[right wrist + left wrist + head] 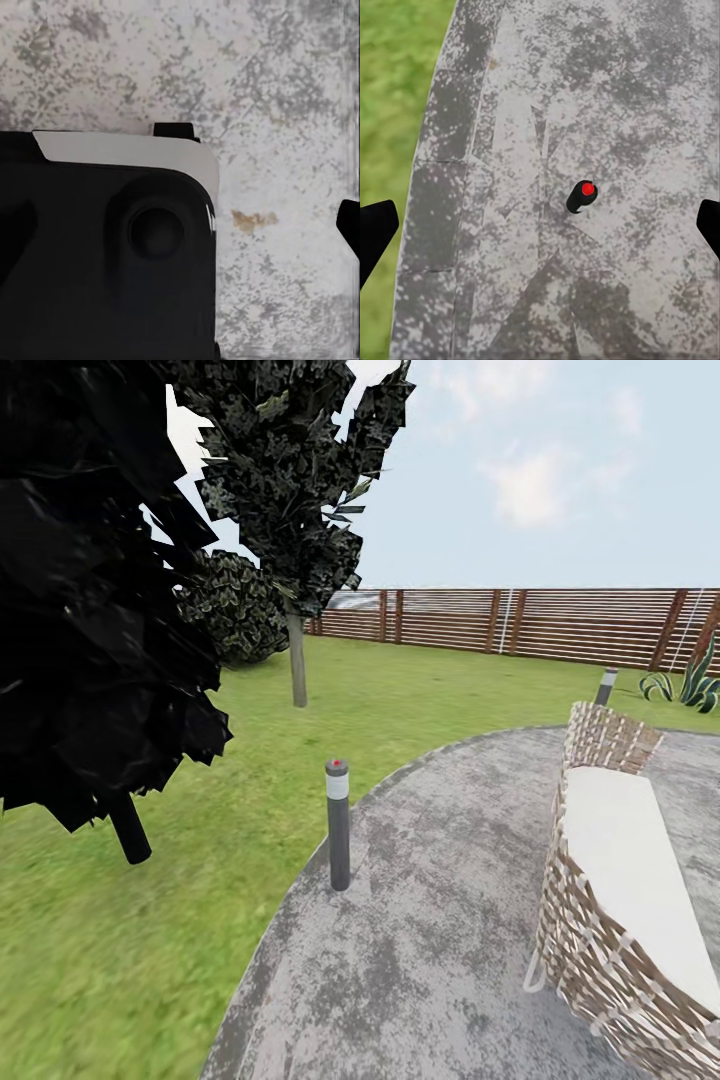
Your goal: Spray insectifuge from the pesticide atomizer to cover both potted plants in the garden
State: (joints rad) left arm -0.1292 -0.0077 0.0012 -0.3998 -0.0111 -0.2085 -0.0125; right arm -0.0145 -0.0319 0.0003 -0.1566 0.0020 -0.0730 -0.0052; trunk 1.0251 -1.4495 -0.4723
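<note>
The garden lawn (330,710) spread green beyond a grey mottled paved area (440,920), whose curved edge met the grass. A dark bollard light (338,825) with a pale band and red cap stood at that edge, and it served as the landmark here. Behind the bollard rose a thin-trunked tree (297,660) with dark foliage; well behind that ran the brown slatted fence (520,622). To the bollard's left hung a mass of near-black leaves (90,610), close to the camera. To its right stood a woven wicker bench (590,920) with a pale cushion, on the paving.

From the left wrist, the bollard (583,195) appeared from above, between the left gripper's (540,225) dark fingertips (375,229), which sat wide apart. The right gripper's fingertip (350,225) showed over paving beside a black-and-white robot part (105,247); its spread could not be told.
</note>
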